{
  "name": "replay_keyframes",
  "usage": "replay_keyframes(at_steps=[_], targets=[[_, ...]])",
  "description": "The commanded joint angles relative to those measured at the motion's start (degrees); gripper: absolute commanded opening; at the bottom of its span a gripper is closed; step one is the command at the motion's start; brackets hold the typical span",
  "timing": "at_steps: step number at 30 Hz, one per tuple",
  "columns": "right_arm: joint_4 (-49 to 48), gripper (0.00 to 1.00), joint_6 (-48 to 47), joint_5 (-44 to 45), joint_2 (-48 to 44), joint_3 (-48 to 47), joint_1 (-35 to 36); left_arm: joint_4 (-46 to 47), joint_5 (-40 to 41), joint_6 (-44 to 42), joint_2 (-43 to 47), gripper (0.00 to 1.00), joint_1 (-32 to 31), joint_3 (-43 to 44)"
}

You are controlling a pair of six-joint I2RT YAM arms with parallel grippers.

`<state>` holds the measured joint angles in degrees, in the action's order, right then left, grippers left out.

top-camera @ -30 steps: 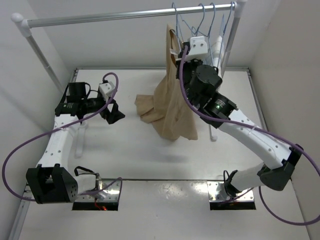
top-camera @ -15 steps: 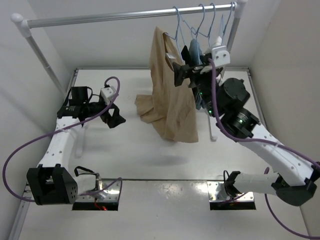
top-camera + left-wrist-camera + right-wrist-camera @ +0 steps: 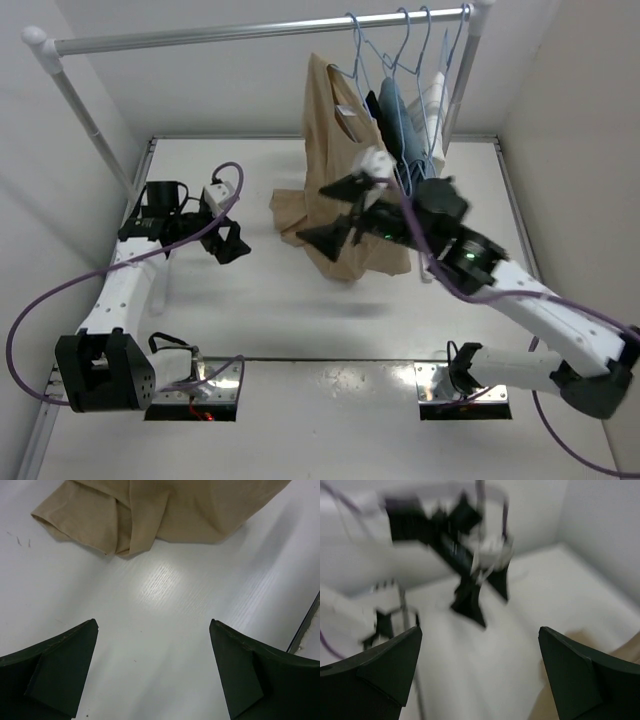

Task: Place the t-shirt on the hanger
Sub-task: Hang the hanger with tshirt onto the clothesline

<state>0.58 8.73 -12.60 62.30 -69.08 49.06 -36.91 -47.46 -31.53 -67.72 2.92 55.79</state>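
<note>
The tan t-shirt (image 3: 335, 140) hangs on the light-blue wire hanger (image 3: 357, 52), whose hook is over the rail. The shirt's lower part lies crumpled on the table (image 3: 296, 212). My right gripper (image 3: 331, 213) stands open in front of the shirt's lower half, holding nothing. Its wrist view is blurred, with its jaws wide apart (image 3: 480, 630) and a patch of t-shirt (image 3: 622, 652) at the right edge. My left gripper (image 3: 229, 242) is open over the table to the left of the shirt. In its wrist view (image 3: 153, 625) the t-shirt's (image 3: 150, 510) hem lies beyond the fingers.
A black garment (image 3: 374, 106), a blue one (image 3: 393, 112) and a white one (image 3: 432, 100) hang on alike hangers to the right of the t-shirt. The rail (image 3: 230, 33) spans the back. The rack's right post (image 3: 455, 100) stands behind my right arm.
My right gripper has opened, let go up by the rail, and swung down and to the left. The t-shirt now hangs from the rail. The left arm has barely shifted.
</note>
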Motion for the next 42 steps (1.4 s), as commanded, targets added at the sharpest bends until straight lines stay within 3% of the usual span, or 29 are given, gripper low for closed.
replay_keyframes(at_steps=[1,6,10,14,17,20,21,23,24,27,31,36,40,42], targets=[[6.1,1.00,7.2,-10.1,7.0,7.8,0.7,0.5,0.9,-1.0,2.0,1.00,-0.5,-1.0],[3.7,1.00,7.9,2.9,5.0,23.9,1.3,0.5,1.9,-1.6,2.5,1.00,-0.5,-1.6],[-0.7,1.00,10.8,6.0,1.1,34.8,1.3,0.5,1.9,-2.1,2.5,1.00,-0.5,-2.2],[-3.6,1.00,17.7,9.4,-3.9,45.7,0.1,0.5,2.6,-2.1,2.5,1.00,-0.5,-2.7],[-2.7,1.00,22.0,18.4,-10.5,51.2,0.1,0.5,3.9,-2.1,2.5,1.00,-0.5,-2.7],[4.2,1.00,30.7,35.0,-19.7,53.3,0.1,0.5,3.9,-2.1,2.5,1.00,-0.5,-2.7],[7.4,1.00,38.5,40.1,-22.2,53.3,0.1,0.5,3.9,-2.1,2.5,1.00,-0.5,-2.7],[20.6,1.00,48.3,54.5,-28.9,53.3,0.1,0.5,3.9,-2.1,1.9,1.00,-0.5,-2.7],[26.1,1.00,60.1,58.5,-31.0,53.3,0.1,0.5,3.9,-2.1,1.9,1.00,-0.5,-2.7],[40.5,1.00,72.5,66.5,-37.3,50.9,0.1,1.0,3.9,-2.1,1.9,1.00,-0.5,-2.7],[40.6,1.00,70.3,68.9,-39.7,49.6,0.1,1.0,3.9,-2.1,1.9,1.00,-0.5,-2.7],[45.6,1.00,75.0,72.2,-34.5,45.7,0.1,1.6,3.9,-2.1,1.9,1.00,-0.5,-3.2],[52.9,1.00,89.0,74.7,-28.0,42.6,0.1,1.6,3.9,-2.1,1.9,1.00,-0.5,-3.2],[52.9,1.00,89.7,74.7,-24.4,41.3,0.1,1.6,3.9,-2.1,1.9,1.00,-0.5,-3.2]])
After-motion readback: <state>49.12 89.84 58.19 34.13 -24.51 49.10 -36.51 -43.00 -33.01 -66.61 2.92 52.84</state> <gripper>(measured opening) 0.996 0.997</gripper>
